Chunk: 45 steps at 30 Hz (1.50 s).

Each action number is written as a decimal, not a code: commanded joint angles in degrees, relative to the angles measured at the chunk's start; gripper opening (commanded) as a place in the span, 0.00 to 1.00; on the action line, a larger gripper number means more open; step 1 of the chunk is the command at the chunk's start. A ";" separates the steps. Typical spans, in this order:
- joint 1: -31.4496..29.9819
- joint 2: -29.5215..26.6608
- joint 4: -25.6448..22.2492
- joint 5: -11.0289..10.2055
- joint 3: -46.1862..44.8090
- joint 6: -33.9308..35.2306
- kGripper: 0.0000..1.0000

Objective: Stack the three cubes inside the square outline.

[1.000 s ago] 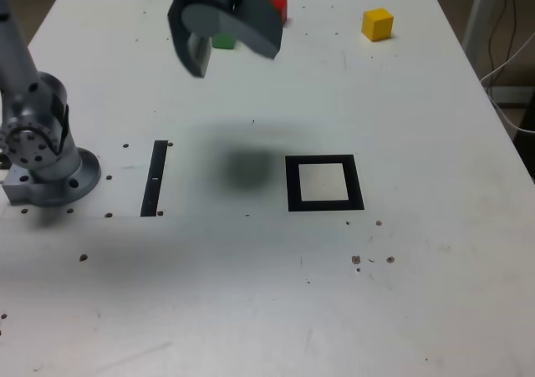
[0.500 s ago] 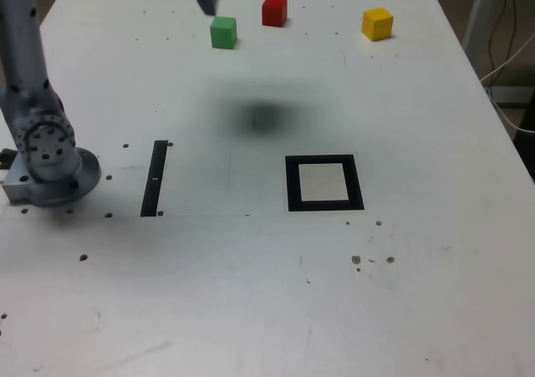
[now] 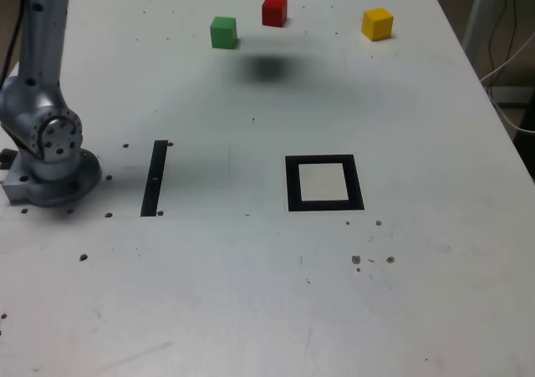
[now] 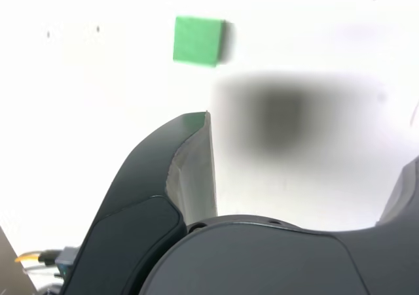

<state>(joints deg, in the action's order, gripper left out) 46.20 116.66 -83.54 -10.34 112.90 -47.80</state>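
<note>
Wide apart stood the pincer, its two dark jaws spread with nothing between them — only bare white worktop and a blurred shadow showed in the gap in the wrist view. The green cube lay beyond the tip of one jaw, clear of it and untouched. In the exterior view the pincer was all but out of frame at the upper edge, and the arm's grey base sat at that view's left.

All three cubes rested singly on the far part of the worktop: the green cube, then the red cube just to its right in the exterior view, then the yellow cube farther right — none touching another. The square outline lay well apart from them, nearer the camera, its pale centre bare. A narrow black strip lay between the base and the outline.
</note>
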 commanded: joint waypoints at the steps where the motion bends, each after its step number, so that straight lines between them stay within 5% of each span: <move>1: 0.92 1.47 -0.30 0.01 2.34 -0.95 0.99; 19: 4.99 15.99 -4.80 -0.79 20.78 -6.07 0.98; 45: 6.92 28.16 -5.25 0.68 29.44 -10.20 0.94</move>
<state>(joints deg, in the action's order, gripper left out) 53.35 144.02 -88.70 -9.85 141.86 -57.83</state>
